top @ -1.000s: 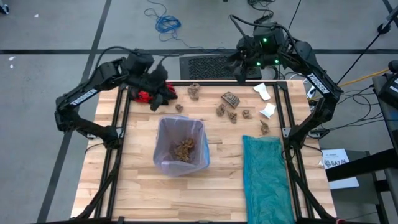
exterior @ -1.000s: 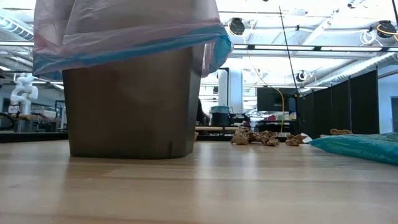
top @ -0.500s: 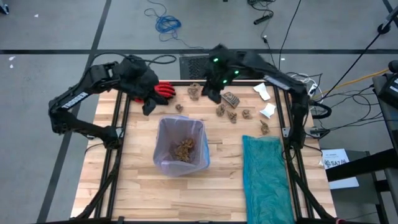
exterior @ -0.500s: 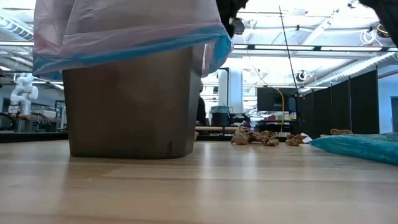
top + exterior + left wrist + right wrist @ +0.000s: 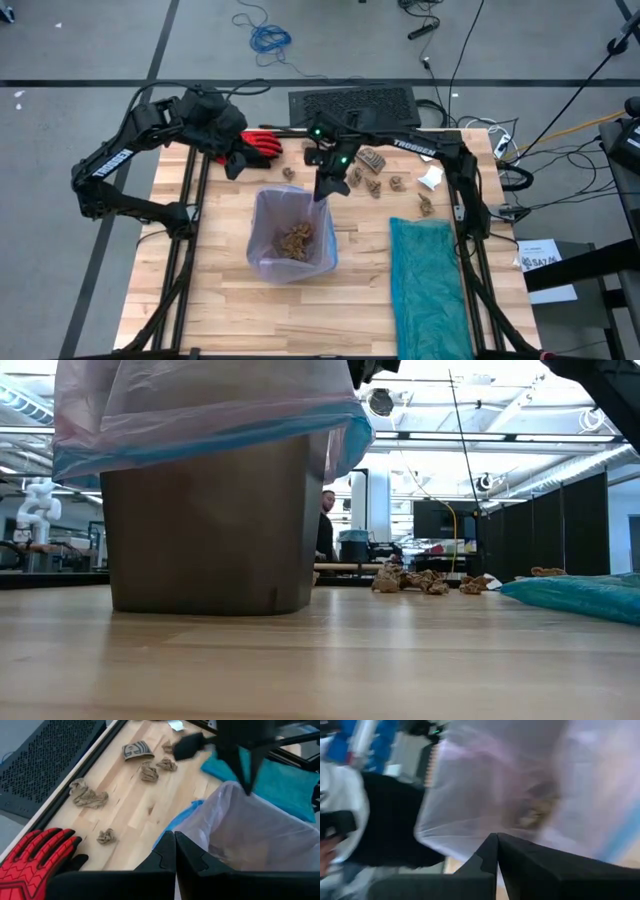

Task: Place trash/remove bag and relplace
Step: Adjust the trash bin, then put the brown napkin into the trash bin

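Note:
A brown bin [image 5: 210, 530] stands mid-table, lined with the pale lilac bag [image 5: 290, 235], whose rim folds over the outside [image 5: 200, 410]. Tan trash lumps [image 5: 295, 240] lie inside it. More trash lies on the wood at the far side [image 5: 370, 160] [image 5: 89, 796], along with white scraps [image 5: 430, 178]. My right gripper [image 5: 320, 192] is shut and points down at the bag's far right rim [image 5: 235, 787]. My left gripper [image 5: 232, 165] hangs shut above the far left of the table, beside a red glove [image 5: 262, 145]. My right gripper points its shut fingers [image 5: 246, 782] slanting down from the far side at the bag's far rim. I cannot tell whether they touch or hold the plastic.
A teal-green plastic bag [image 5: 430, 280] lies flat along the right side of the table. Black frame rails [image 5: 190, 190] run along the table's left and right edges. Bare wood lies in front of the bin.
My right gripper has swung from over the table's far edge toward the left and down, tipping over, and has come to the bin's far rim. My left gripper has drawn back a little toward the left, uncovering the red glove.

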